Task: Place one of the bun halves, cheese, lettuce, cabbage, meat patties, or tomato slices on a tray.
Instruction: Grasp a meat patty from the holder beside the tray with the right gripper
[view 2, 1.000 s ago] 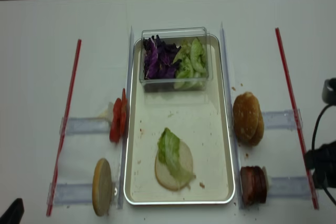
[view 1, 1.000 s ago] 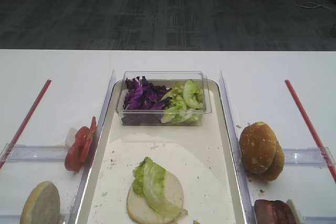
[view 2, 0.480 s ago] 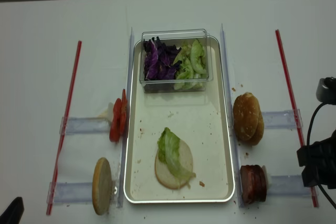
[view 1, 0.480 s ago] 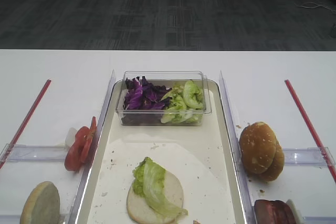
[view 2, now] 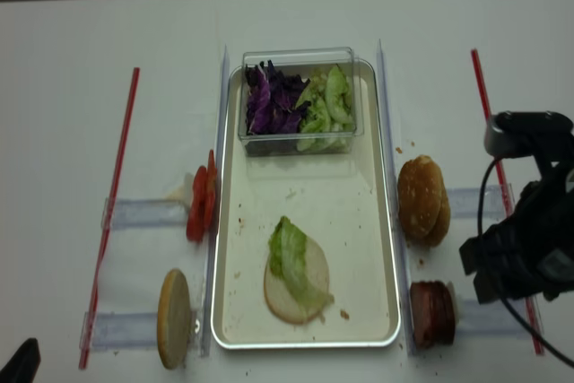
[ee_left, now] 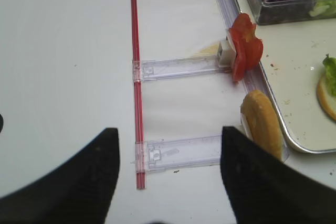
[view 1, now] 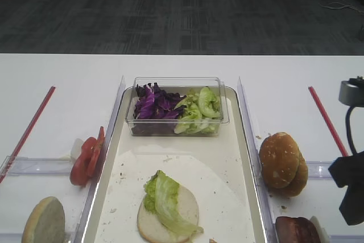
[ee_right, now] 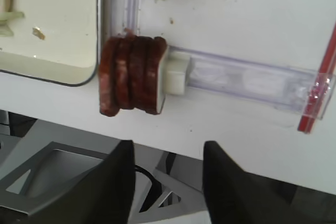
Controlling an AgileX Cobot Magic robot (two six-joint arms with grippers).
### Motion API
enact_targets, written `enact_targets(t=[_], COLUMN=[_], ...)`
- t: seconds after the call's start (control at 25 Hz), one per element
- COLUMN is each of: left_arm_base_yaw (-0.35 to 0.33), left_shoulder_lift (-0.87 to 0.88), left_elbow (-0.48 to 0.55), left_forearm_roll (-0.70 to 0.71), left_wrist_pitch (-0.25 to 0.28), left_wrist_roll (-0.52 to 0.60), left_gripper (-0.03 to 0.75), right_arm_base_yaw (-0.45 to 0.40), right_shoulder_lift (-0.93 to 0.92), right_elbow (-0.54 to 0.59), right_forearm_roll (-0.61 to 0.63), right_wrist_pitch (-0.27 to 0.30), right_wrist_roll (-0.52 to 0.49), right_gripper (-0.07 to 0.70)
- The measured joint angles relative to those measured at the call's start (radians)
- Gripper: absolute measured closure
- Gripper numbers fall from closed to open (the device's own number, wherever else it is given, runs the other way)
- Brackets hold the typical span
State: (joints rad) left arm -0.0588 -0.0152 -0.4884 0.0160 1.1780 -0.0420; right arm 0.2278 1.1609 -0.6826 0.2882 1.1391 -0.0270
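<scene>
I can read no text, label, brand, number or sign anywhere here. The tray point(view 2: 386, 221), the clear tub point(view 2: 296, 58), the plastic holders point(ee_right: 247, 80) and the red strips point(ee_left: 135, 77) on my table point(view 1: 62, 72) all carry no legible writing.
</scene>
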Motion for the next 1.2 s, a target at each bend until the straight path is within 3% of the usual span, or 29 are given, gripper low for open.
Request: enact_targets(t=[0.32,0.56,1.2], left_arm_base_yaw=[0.0,0.0,0.0], left_shoulder_lift=[0.0,0.0,0.0], left_elbow=[0.0,0.0,0.0], left_forearm_roll=[0.0,0.0,0.0], left_wrist_pitch=[0.0,0.0,0.0], left_wrist_roll=[0.0,0.0,0.0], left_gripper=[0.288,0.288,0.288], right_arm_base_yaw=[0.18,0.267,0.304], right_shoulder_lift=[0.087,0.162,0.321], right_elbow=[-0.044,-0.072,-0.083], right_forearm_roll=[0.003,0.003,-0.003], right_wrist_pitch=[-0.055,-0.08,-0.162], right_wrist_roll=[0.094,0.133,0.154], right_gripper=[0.318,0.321,0.325])
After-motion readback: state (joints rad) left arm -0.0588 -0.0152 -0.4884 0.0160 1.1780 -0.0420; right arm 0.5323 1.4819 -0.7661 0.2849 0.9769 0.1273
